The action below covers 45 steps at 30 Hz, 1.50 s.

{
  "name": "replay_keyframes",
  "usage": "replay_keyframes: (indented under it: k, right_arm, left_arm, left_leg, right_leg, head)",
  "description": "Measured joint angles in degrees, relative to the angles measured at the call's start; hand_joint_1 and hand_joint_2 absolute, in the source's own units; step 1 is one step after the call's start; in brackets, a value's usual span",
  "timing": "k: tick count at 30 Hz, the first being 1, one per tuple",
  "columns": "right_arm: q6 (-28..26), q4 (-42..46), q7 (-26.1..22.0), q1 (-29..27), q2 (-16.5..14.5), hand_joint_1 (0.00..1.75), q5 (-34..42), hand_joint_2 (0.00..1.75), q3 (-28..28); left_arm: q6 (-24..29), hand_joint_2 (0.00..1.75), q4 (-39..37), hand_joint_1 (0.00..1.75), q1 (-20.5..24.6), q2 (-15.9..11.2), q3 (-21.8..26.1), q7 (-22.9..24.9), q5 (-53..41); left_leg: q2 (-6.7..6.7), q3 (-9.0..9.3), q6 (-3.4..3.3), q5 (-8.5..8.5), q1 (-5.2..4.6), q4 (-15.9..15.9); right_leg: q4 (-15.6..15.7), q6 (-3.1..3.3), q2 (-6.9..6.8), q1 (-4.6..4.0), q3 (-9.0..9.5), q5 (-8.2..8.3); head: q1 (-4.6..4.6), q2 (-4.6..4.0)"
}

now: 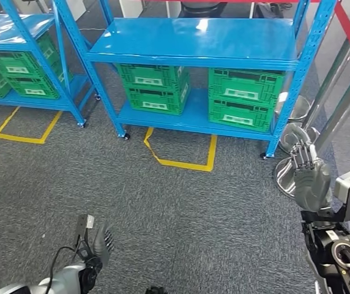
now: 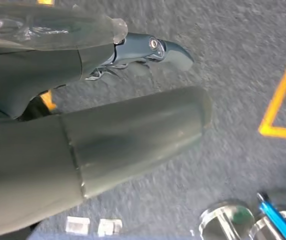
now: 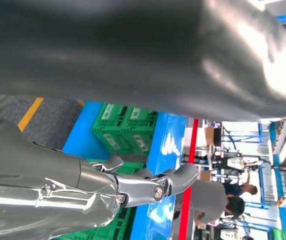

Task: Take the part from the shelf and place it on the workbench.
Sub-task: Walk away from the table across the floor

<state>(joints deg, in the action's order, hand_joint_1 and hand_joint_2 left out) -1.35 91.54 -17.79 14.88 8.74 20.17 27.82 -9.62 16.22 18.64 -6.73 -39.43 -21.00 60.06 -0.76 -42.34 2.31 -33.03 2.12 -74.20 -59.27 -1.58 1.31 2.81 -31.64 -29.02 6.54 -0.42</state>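
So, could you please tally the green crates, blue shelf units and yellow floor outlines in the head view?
Green crates: 8, stacked in pairs, e.g.
Blue shelf units: 2, e.g.
Yellow floor outlines: 2, e.g.
Total: 12

Blue steel shelf point(image 1: 196, 43) stands on grey carpet point(image 1: 164, 208); lower deck carries two stacks of green crates point(image 1: 155, 89), point(image 1: 245, 98). Yellow floor tape point(image 1: 185, 162) in front.

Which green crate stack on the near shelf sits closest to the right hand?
The stack at the right end of the lower shelf, next to the blue upright. The other stack sits farther left; the right hand is raised at the right.
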Motion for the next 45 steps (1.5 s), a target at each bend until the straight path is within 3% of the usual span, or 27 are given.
replay_keyframes:
  k: [2,4,6,7,10,11,14,16,17,18,20,21,24,26,28,29,31,32,33,35,36,37,39,40,42,44,45]
  right_arm:
    - [0.03,-0.07,0.00,-0.01,0.00,0.00,-0.03,0.00,0.00]
    - [0.10,-0.21,0.00,-0.11,-0.04,0.00,-0.10,0.00,0.03]
    - [0.18,-0.43,0.02,-0.22,-0.19,0.00,-0.15,0.00,0.06]
    - [0.21,-0.54,0.02,-0.26,-0.30,0.00,-0.17,0.00,0.05]
    - [0.20,-0.72,0.02,0.15,-0.45,0.00,-0.20,0.00,-0.04]
    - [0.18,-0.75,0.02,0.38,-0.46,0.00,-0.20,0.00,-0.04]
    - [0.16,-0.81,-0.03,0.53,-0.46,0.00,-0.20,0.00,0.02]
    - [0.16,-0.83,-0.04,0.46,-0.46,0.00,-0.20,0.00,0.02]
    - [0.16,-0.84,-0.04,0.48,-0.46,0.00,-0.20,0.00,0.02]
    - [0.16,-0.84,-0.04,0.51,-0.46,0.00,-0.20,0.00,0.01]
    - [0.15,-0.86,-0.01,0.46,-0.46,0.00,-0.20,0.00,0.00]
    - [0.15,-0.84,0.02,0.51,-0.46,0.00,-0.20,0.00,0.01]
    - [0.11,-0.73,0.01,1.07,-0.46,0.00,-0.21,0.00,-0.03]
    - [0.09,-0.72,-0.01,1.37,-0.46,0.00,-0.21,0.00,-0.03]
    - [0.08,-0.73,0.05,1.53,-0.48,0.00,-0.22,0.00,0.06]
    - [0.07,-0.73,0.09,1.56,-0.48,0.00,-0.22,0.00,0.09]
    - [0.04,-0.73,0.13,1.55,-0.48,0.00,-0.22,0.00,0.16]
    - [0.02,-0.73,0.14,1.55,-0.48,0.00,-0.22,0.00,0.20]
    - [0.01,-0.73,0.15,1.56,-0.48,0.00,-0.22,0.00,0.24]
    - [-0.03,-0.73,0.15,1.58,-0.48,0.00,-0.22,0.00,0.29]
    - [-0.03,-0.73,0.17,1.61,-0.48,0.00,-0.22,0.00,0.32]
    - [-0.02,-0.72,0.15,1.61,-0.48,0.00,-0.22,0.00,0.33]
    - [0.02,-0.71,0.15,1.61,-0.57,0.00,-0.25,0.00,0.40]
    - [0.08,-0.70,0.10,1.54,-0.65,0.00,-0.32,0.00,0.45]
    - [0.17,-0.71,0.09,1.38,-0.79,0.00,-0.48,0.00,0.46]
    - [0.16,-0.74,0.09,1.07,-0.79,0.00,-0.57,0.00,0.38]
    - [0.14,-0.77,0.10,0.89,-0.79,0.00,-0.58,0.00,0.37]
  left_arm:
    - [0.03,0.00,-0.02,0.00,-0.16,-0.40,0.00,0.00,0.03]
    - [0.03,0.00,-0.04,0.00,0.05,-1.08,0.00,-0.01,0.03]
    - [0.05,0.00,-0.08,0.00,0.43,-1.73,0.01,-0.06,0.07]
    - [0.08,0.00,-0.10,0.00,0.52,-1.89,0.03,-0.09,0.09]
    - [0.10,0.00,-0.14,0.00,0.51,-1.47,0.07,-0.11,0.11]
    - [0.07,0.00,-0.14,0.00,0.47,-1.26,0.07,-0.11,0.09]
    - [0.02,0.00,-0.14,0.00,0.10,-0.80,0.07,-0.11,0.04]
    - [0.02,0.00,-0.15,0.00,-0.25,-0.59,0.07,-0.11,0.06]
    - [0.02,0.00,-0.15,0.00,-0.35,-0.49,0.07,-0.11,0.08]
    - [0.01,0.00,-0.15,0.00,-0.41,-0.36,0.07,-0.11,0.07]
    - [0.00,0.00,-0.16,0.00,-0.39,0.11,0.07,-0.13,0.04]
    - [0.00,0.00,-0.17,0.00,-0.39,0.30,0.07,-0.12,0.03]
    - [-0.02,0.00,-0.18,0.00,-0.34,0.64,0.08,-0.13,0.01]
    - [-0.05,0.00,-0.16,0.00,-0.31,0.67,0.10,-0.19,0.01]
    - [-0.07,0.00,-0.16,0.00,-0.41,0.52,0.11,-0.21,0.06]
    - [-0.07,0.00,-0.16,0.00,-0.51,0.47,0.11,-0.21,0.09]
    - [-0.07,0.00,-0.16,0.00,-0.69,0.40,0.11,-0.20,0.13]
    - [-0.08,0.00,-0.16,0.00,-0.73,0.40,0.11,-0.20,0.14]
    - [-0.08,0.00,-0.16,0.00,-0.77,0.40,0.11,-0.20,0.14]
    - [-0.08,0.00,-0.16,0.00,-0.92,0.61,0.11,-0.19,0.16]
    - [-0.07,0.00,-0.18,0.00,-1.00,0.64,0.11,-0.22,0.22]
    - [-0.07,0.00,-0.17,0.00,-0.99,0.67,0.13,-0.29,0.27]
    - [-0.01,0.00,-0.15,0.00,-0.65,0.24,0.21,-0.64,0.42]
    - [0.04,0.00,-0.13,0.00,-0.42,0.09,0.27,-0.87,0.43]
    - [0.15,0.00,-0.13,0.00,-0.25,-0.24,0.38,-1.23,0.45]
    - [0.18,0.00,-0.13,0.00,-0.48,-0.27,0.43,-1.36,0.38]
    - [0.18,0.00,-0.14,0.00,-0.62,-0.22,0.44,-1.36,0.36]
  left_leg:
    - [0.50,-0.71,-2.46,3.34,-2.53,4.00]
    - [1.02,1.31,-5.32,9.01,-5.34,12.10]
    - [2.15,3.14,-7.22,10.74,-7.43,17.85]
    - [2.69,3.94,-7.32,10.01,-7.78,19.29]
    - [2.38,7.56,-6.53,9.88,-7.23,21.57]
    - [2.07,8.30,-6.40,10.11,-7.14,21.53]
    - [1.41,9.29,-6.10,9.96,-6.99,21.04]
    - [1.10,10.29,-5.90,9.09,-6.82,20.84]
    - [1.00,11.03,-5.84,8.54,-6.77,20.78]
    - [0.96,11.71,-5.80,7.92,-6.70,20.84]
    - [0.88,13.05,-5.59,7.05,-6.29,21.25]
    - [0.94,13.41,-5.38,6.88,-5.89,21.68]
    - [1.05,13.50,-4.66,8.14,-5.22,20.61]
    - [1.21,10.78,-3.61,9.56,-4.93,15.81]
    - [1.29,5.70,-2.18,8.59,-3.72,9.50]
    - [1.28,3.26,-1.43,6.83,-2.87,7.36]
    - [1.16,0.22,0.35,3.53,-1.03,7.36]
    - [1.02,-0.12,1.37,3.51,-0.03,9.66]
    - [0.76,0.21,2.49,5.42,1.00,13.04]
    - [-0.81,1.30,4.09,12.66,2.51,19.80]
    - [-1.43,1.51,3.95,15.79,2.55,21.02]
    - [-1.92,1.36,3.31,17.17,2.26,20.78]
    - [-1.59,0.91,1.30,16.42,1.33,18.42]
    - [-1.42,0.90,0.51,15.54,1.05,17.90]
    - [-1.10,1.58,-1.00,14.40,0.44,17.84]
    - [-0.89,2.83,-2.01,13.18,-0.43,17.97]
    - [-0.71,3.60,-2.30,12.52,-0.84,17.99]
  right_leg:
    - [0.26,0.52,0.47,-0.41,1.11,-0.72]
    - [1.17,0.77,0.97,-0.53,2.46,-1.42]
    - [2.58,0.69,1.53,-0.85,4.20,-2.28]
    - [2.58,0.62,1.76,-1.20,5.26,-2.10]
    - [0.46,0.43,0.47,-1.88,6.68,-2.38]
    - [-1.39,0.20,-0.29,-1.90,6.11,-3.86]
    - [-10.15,-0.52,-1.42,-1.85,0.81,-9.65]
    - [-10.82,-0.86,-1.40,-1.97,-1.58,-10.56]
    - [-8.35,-0.83,-1.44,-2.11,-1.62,-9.04]
    - [-4.58,-0.55,-1.37,-2.36,-1.28,-5.77]
    - [1.46,0.81,-1.09,-3.16,-0.69,1.09]
    - [3.47,1.60,-0.88,-3.57,-0.17,3.34]
    - [8.15,3.18,-0.80,-4.02,3.40,3.99]
    - [11.34,3.41,-0.98,-3.43,6.80,4.08]
    - [13.63,3.03,-1.13,-2.73,9.78,3.68]
    - [14.31,2.64,-1.08,-2.29,11.02,3.21]
    - [14.94,1.47,-0.92,-1.18,13.44,1.68]
    - [14.99,0.77,-0.86,-0.54,14.70,0.65]
    - [14.92,0.05,-0.84,0.04,15.81,-0.51]
    - [14.20,-1.43,-0.89,0.78,17.62,-3.24]
    - [13.84,-2.16,-1.02,1.03,18.21,-4.66]
    - [13.83,-2.80,-1.16,1.26,18.91,-5.87]
    - [14.52,-3.61,-1.59,1.93,20.22,-7.64]
    - [13.81,-3.55,-1.68,2.10,20.20,-8.57]
    - [6.12,-2.79,-1.68,1.68,16.28,-12.03]
    - [-5.96,-1.79,-1.60,0.47,8.64,-15.40]
    - [-10.06,-1.30,-1.58,-0.11,5.21,-15.42]
  head:
    - [0.05,0.00]
    - [0.19,0.00]
    - [0.62,0.00]
    - [0.75,0.00]
    - [0.09,0.00]
    - [-0.36,0.00]
    - [-1.38,0.00]
    - [-1.75,0.00]
    - [-1.91,0.00]
    - [-2.11,0.00]
    - [-2.11,0.00]
    - [-2.20,0.00]
    - [-2.64,0.00]
    - [-2.71,0.00]
    - [-2.66,0.00]
    - [-2.65,0.00]
    - [-2.52,0.00]
    - [-2.44,0.00]
    - [-2.32,0.00]
    - [-1.80,0.00]
    - [-1.87,0.00]
    - [-2.06,0.00]
    - [-3.08,0.00]
    - [-3.37,0.00]
    - [-3.78,0.00]
    - [-3.85,0.00]
    - [-3.86,0.00]
